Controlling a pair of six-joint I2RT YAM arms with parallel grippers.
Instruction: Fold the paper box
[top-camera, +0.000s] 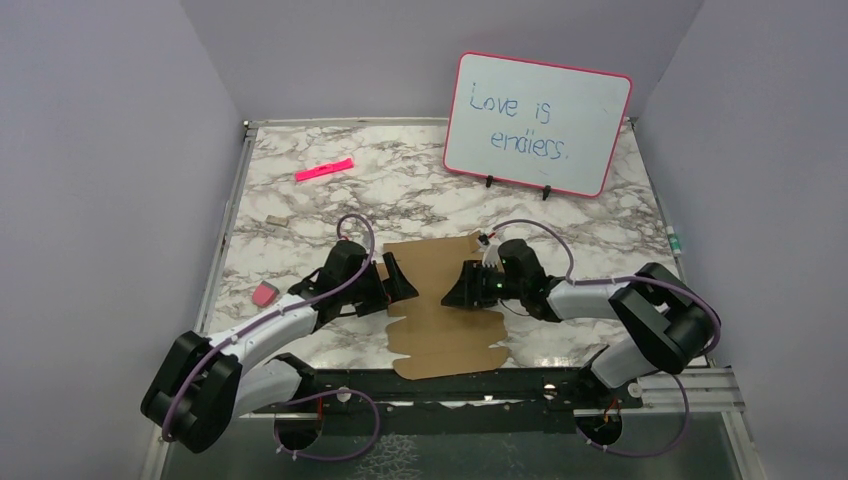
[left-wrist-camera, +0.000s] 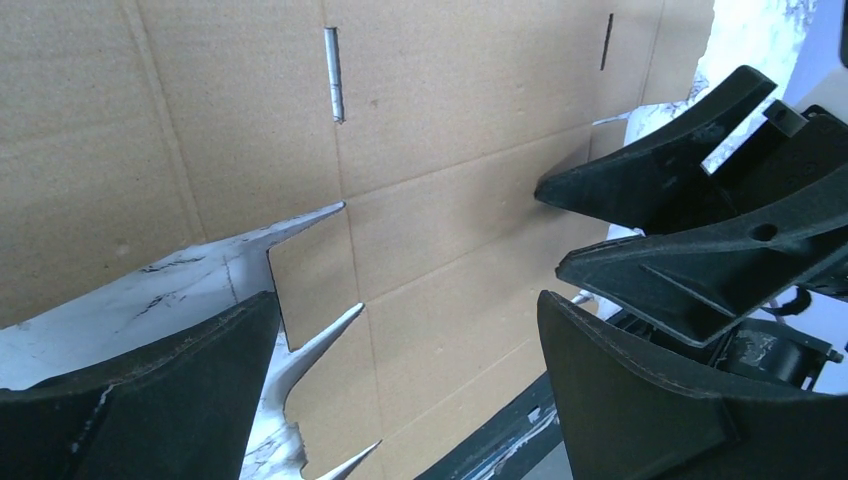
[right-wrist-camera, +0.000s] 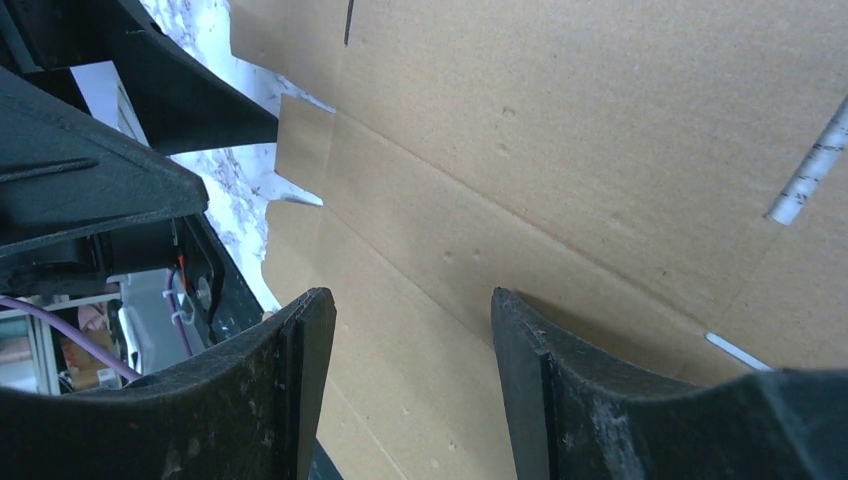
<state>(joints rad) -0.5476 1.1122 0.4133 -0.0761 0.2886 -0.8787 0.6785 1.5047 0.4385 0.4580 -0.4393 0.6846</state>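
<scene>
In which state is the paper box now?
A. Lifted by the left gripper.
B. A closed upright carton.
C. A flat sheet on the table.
C: the paper box lies spread flat on the table, and the left gripper and right gripper are both open above it, holding nothing.

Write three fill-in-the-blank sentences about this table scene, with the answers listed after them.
The notched brown cardboard sheet lies unfolded on a ___-patterned tabletop. The left claw and the right claw both hover over it with jaws ___. The slim marker at the back left is ___ in colour.
Missing words: marble; open; pink.
</scene>
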